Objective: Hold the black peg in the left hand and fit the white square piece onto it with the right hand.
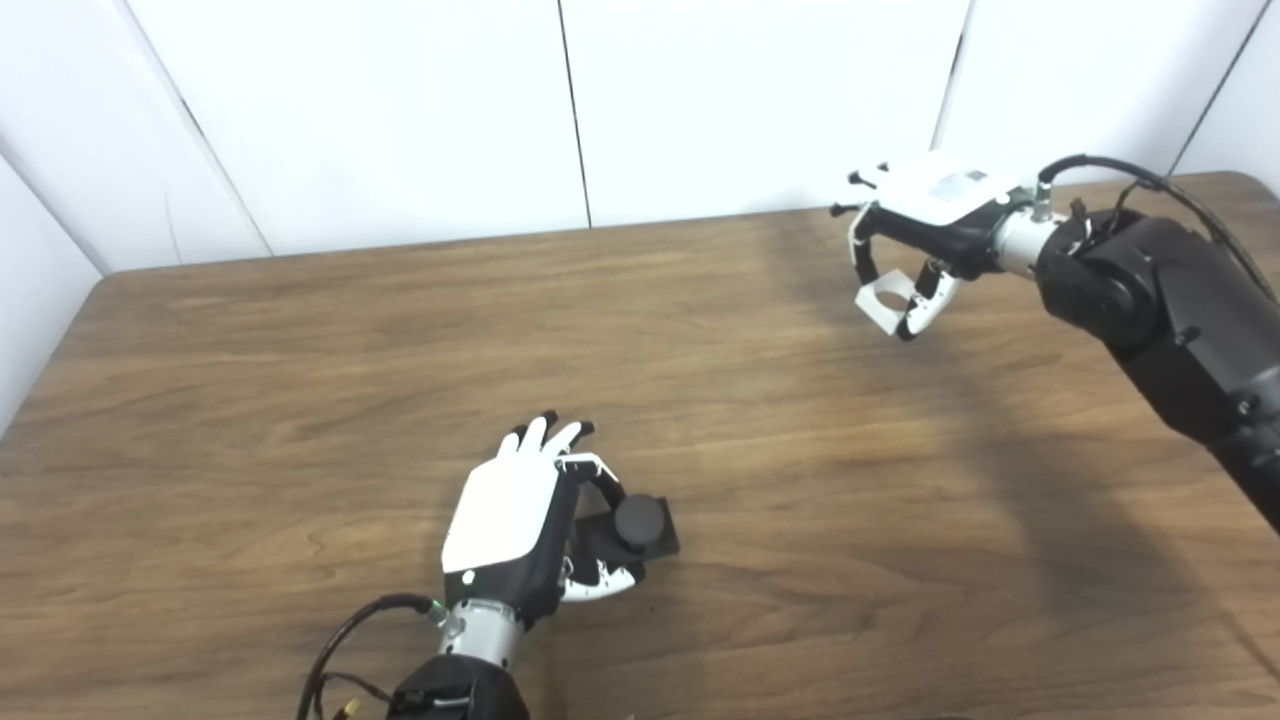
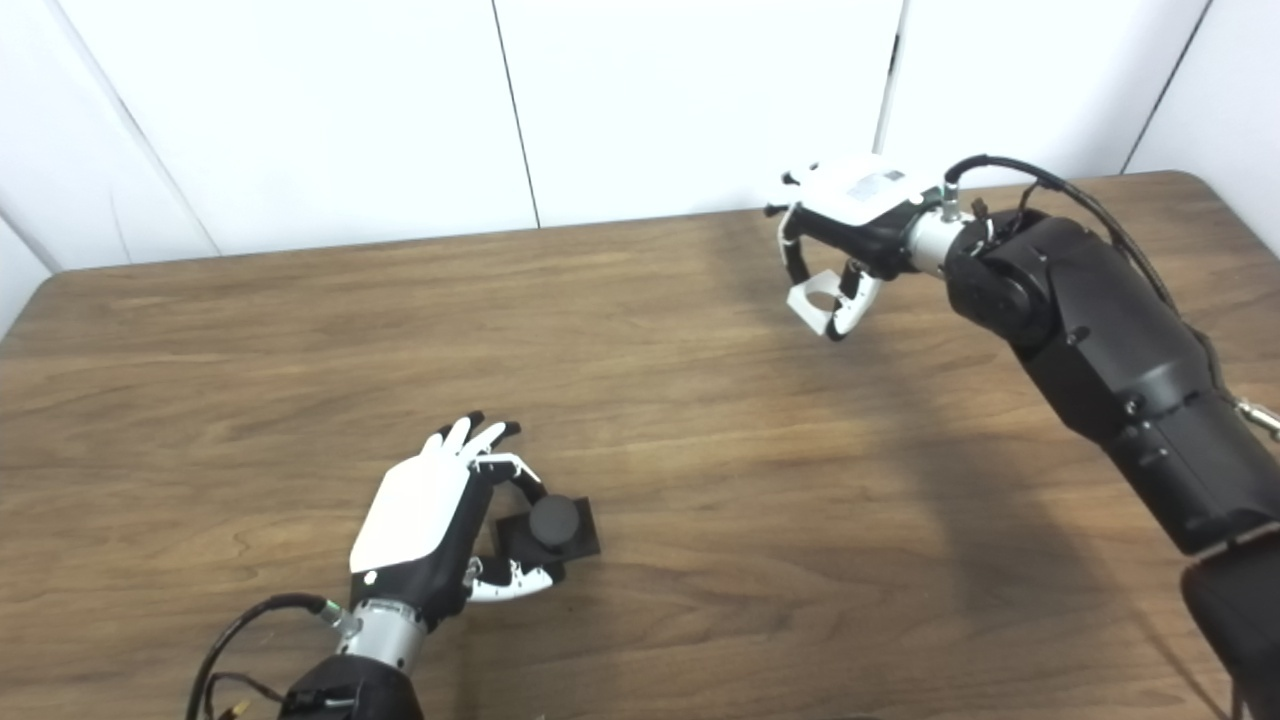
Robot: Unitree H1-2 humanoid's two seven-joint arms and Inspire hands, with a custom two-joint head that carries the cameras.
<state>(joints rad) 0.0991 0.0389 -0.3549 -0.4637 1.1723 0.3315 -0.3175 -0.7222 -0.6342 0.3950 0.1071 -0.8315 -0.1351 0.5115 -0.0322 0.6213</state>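
Left hand [image 1: 520, 525]: grasping the black peg [image 1: 640, 525] low over the table [image 1: 300, 400].
Right hand [image 1: 925, 225]: raised far right, pinching the white square piece [image 1: 885, 300].

White-backed hands [image 1: 505, 515] with black-tipped fingers [image 1: 548, 420], silver wrists, black arms [image 1: 1180, 310], looping black cables, possibly a label.

A wooden table [image 1: 300, 400] with brown grain fills the view from nine o'clock across to three, its rounded far corners at ten and two o'clock. Behind it, at twelve o'clock, stand white wall panels [image 1: 380, 110] split by thin dark vertical seams [image 1: 574, 110].
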